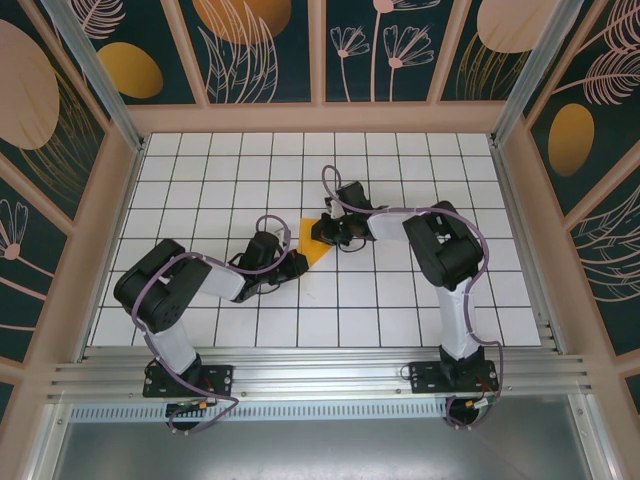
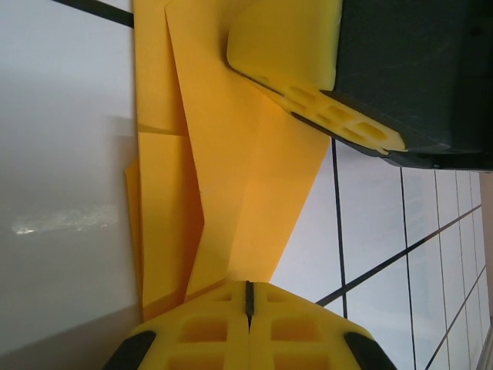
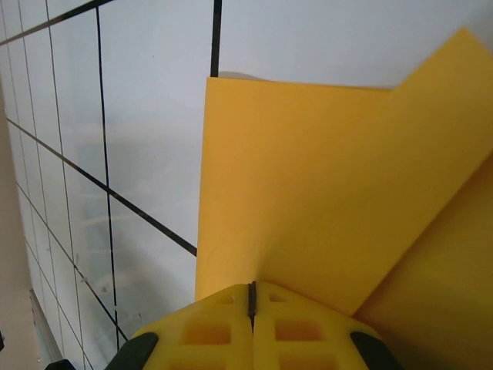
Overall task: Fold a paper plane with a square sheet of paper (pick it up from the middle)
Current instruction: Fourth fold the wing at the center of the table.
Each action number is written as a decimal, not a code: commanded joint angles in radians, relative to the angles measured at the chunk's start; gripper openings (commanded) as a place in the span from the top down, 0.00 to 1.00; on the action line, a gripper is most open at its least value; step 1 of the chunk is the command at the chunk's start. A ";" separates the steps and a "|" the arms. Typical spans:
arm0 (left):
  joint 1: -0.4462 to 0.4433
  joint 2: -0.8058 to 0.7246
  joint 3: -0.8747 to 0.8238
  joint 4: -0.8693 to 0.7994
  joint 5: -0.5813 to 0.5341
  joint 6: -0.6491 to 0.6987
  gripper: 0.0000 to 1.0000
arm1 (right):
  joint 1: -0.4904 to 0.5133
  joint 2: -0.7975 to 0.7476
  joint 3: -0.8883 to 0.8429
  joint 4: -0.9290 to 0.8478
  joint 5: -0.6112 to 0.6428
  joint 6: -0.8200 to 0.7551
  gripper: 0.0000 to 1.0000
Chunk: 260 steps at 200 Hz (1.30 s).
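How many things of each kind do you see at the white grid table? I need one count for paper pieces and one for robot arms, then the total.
Folded orange-yellow paper: 1
Robot arms: 2 (left arm, right arm)
Total: 3

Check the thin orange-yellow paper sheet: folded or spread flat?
Folded: the thin orange-yellow paper sheet shows overlapping flaps and creases at the left wrist, a triangular outline from above.
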 commanded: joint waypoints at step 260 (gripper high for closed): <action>0.000 -0.190 -0.170 -0.576 -0.004 0.093 1.00 | 0.025 0.046 -0.010 -0.125 0.146 -0.043 0.94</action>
